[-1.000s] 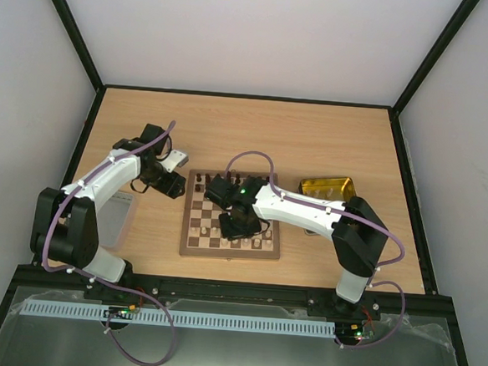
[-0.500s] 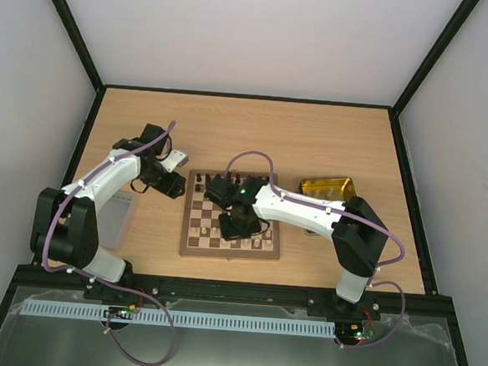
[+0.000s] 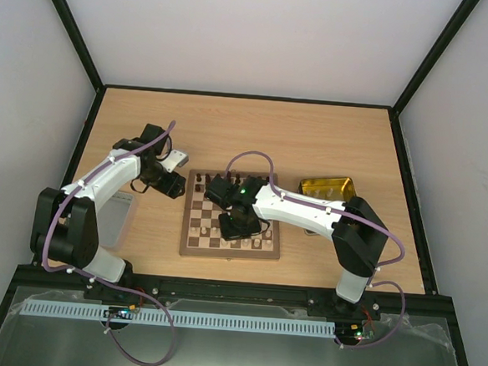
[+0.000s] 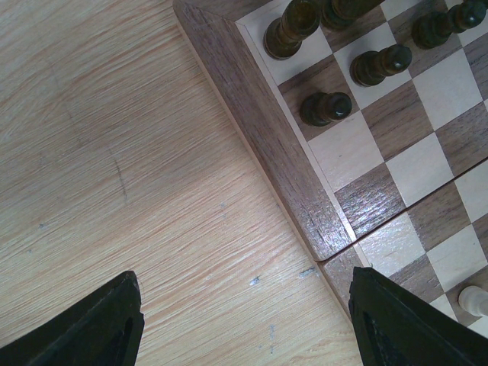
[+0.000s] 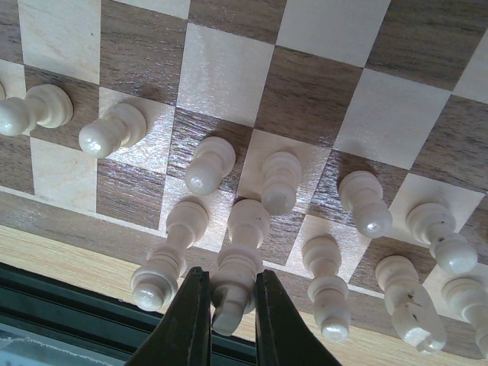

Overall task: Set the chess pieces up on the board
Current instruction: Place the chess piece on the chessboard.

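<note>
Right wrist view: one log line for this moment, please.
right gripper: shut on cream piece, near row of board | left gripper: open, empty, over table beside board

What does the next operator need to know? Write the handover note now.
Left gripper: open, empty, over bare table beside the left edge of the board.
Right gripper: shut on a cream piece at the near back row.
Done: cream pieces fill much of the two near rows; dark pieces stand at the far side.
To do: release this piece, check for gaps; the right arm hides the full count.
</note>
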`<state>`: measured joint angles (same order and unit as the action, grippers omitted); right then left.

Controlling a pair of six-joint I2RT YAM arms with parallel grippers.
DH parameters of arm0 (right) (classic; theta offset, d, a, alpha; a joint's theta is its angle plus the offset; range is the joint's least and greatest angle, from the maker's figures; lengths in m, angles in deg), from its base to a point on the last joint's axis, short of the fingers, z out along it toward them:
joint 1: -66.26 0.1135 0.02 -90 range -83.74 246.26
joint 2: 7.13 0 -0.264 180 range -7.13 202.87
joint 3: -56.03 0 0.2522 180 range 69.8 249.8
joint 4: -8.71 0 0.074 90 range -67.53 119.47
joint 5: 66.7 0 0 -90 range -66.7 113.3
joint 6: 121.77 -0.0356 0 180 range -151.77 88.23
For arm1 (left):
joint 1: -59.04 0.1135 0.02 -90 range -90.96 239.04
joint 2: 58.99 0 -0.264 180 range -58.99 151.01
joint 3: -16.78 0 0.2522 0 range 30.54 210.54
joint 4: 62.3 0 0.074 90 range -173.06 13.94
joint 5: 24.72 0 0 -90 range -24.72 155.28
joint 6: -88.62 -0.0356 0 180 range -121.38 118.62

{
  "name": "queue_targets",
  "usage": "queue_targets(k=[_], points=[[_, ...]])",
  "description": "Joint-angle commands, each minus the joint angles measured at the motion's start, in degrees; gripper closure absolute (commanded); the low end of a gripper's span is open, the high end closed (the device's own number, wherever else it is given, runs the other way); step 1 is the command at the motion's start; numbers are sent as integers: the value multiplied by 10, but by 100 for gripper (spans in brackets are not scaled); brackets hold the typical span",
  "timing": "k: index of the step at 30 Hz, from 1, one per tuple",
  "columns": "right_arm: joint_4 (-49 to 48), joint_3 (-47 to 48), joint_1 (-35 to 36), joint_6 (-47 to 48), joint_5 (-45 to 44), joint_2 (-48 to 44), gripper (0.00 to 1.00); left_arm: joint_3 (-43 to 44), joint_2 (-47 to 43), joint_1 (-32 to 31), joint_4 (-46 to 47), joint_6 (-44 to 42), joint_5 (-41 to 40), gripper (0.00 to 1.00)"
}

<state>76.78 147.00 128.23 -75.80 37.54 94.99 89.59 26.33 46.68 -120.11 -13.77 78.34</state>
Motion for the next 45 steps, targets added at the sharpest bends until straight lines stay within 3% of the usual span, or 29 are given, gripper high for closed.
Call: queue_targets(k=[1,45], points=[[15,-1,5,-6,-8,-12,98,-6,0,-2,-5,3,5,25],[24,-3,13,-11,-12,-21,98,-6,5,-4,-4,3,6,25]])
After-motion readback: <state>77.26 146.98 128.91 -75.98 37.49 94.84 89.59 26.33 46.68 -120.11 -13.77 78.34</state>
